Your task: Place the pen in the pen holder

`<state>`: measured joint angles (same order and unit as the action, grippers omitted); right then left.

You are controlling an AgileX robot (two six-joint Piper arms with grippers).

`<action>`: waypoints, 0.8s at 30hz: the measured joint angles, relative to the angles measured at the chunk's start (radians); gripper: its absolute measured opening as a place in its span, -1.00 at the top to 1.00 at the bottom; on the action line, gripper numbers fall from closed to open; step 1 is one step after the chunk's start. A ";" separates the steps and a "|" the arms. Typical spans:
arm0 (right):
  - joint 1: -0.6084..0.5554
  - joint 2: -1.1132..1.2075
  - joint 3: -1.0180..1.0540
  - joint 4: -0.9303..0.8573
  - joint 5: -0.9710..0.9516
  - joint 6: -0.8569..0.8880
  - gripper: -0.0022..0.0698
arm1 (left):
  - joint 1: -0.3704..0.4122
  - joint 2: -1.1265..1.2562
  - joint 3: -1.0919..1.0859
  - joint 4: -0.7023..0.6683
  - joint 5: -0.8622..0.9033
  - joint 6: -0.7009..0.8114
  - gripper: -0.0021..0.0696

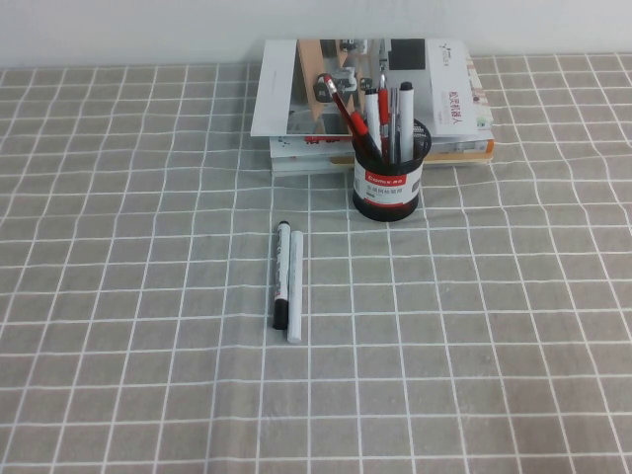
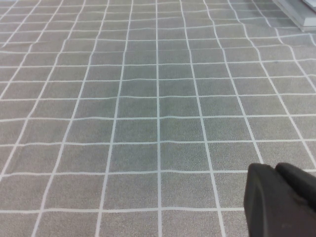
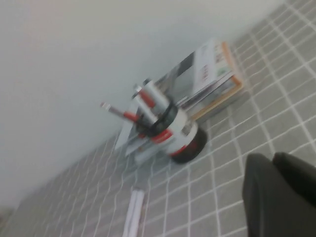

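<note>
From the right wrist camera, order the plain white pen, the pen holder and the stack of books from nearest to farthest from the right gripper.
Judged from the right wrist view, where the right gripper fills one corner; the left gripper is over bare cloth.
1. white pen, closest, lying flat.
2. pen holder, upright on the cloth.
3. stack of books, behind the holder by the wall, farthest out.

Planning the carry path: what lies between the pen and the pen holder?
In the high view, only bare checked tablecloth separates the pen from the pen holder. Neither gripper appears there; each wrist view shows only its own gripper's edge.
</note>
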<state>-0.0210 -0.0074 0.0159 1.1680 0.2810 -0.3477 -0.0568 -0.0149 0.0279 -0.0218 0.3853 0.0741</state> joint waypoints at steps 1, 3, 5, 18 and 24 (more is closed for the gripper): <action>0.000 0.002 -0.015 -0.022 0.029 -0.019 0.97 | 0.000 0.000 0.000 0.000 0.000 0.000 0.95; 0.000 0.045 -0.082 -0.072 0.111 -0.038 0.97 | 0.000 0.000 0.000 0.000 0.000 0.000 0.95; 0.000 0.118 -0.172 -0.135 0.197 -0.038 0.97 | 0.000 0.000 0.000 0.000 0.000 0.000 0.95; 0.002 0.912 -0.786 -0.740 0.909 0.138 0.97 | 0.000 0.000 0.000 0.000 0.000 0.000 0.95; 0.166 1.140 -0.929 -0.858 0.901 0.308 0.97 | 0.000 0.000 0.000 0.000 0.000 0.000 0.95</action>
<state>0.1446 1.1325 -0.9131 0.3100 1.1819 -0.0395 -0.0568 -0.0149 0.0279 -0.0218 0.3853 0.0741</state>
